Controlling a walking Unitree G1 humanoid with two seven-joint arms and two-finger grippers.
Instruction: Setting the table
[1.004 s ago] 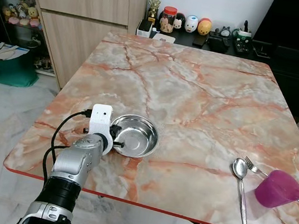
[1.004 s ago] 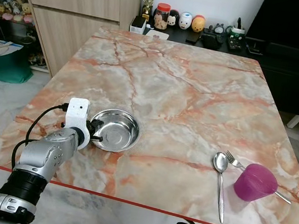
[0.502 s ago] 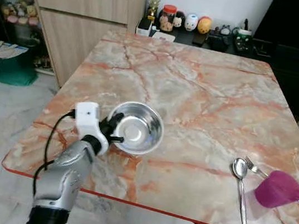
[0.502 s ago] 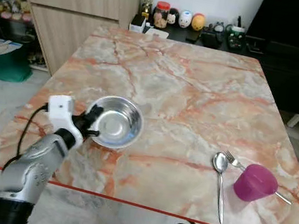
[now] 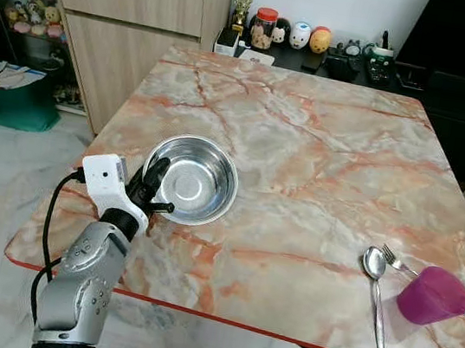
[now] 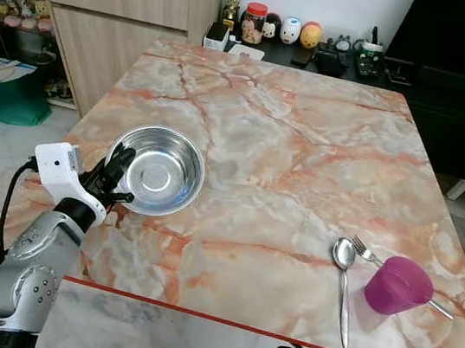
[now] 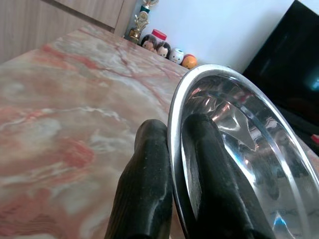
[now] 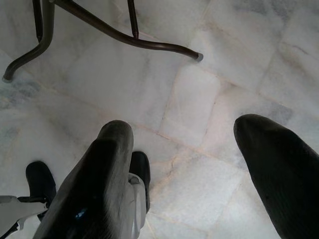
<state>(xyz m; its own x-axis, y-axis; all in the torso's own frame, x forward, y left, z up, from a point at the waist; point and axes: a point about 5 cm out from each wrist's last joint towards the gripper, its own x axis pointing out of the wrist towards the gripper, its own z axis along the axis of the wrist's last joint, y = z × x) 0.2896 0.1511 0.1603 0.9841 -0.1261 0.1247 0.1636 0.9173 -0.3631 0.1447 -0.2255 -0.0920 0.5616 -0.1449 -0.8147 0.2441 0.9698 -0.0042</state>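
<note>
Left gripper (image 5: pixel 157 195) clamped on the rim of a steel bowl (image 5: pixel 191 178) over the near left part of the table (image 5: pixel 323 153).

Largest to smallest: the marble-patterned table with its red edge is seen from the head, with a wooden cabinet (image 5: pixel 128 23) beyond its far left corner and a green bag (image 5: pixel 12 97) on the floor beside it. The bowl is held tilted and lifted off the tabletop, its rim pinched between the two black fingers (image 7: pixel 144 189), one inside and one outside the wall. A purple cup (image 5: pixel 433 295) stands at the near right edge, with a spoon (image 5: pixel 374 278) and a fork (image 5: pixel 397 258) just beside it, well apart from the bowl. The right gripper (image 8: pixel 189 164) is seen with fingers spread apart, above pale floor tiles.
</note>
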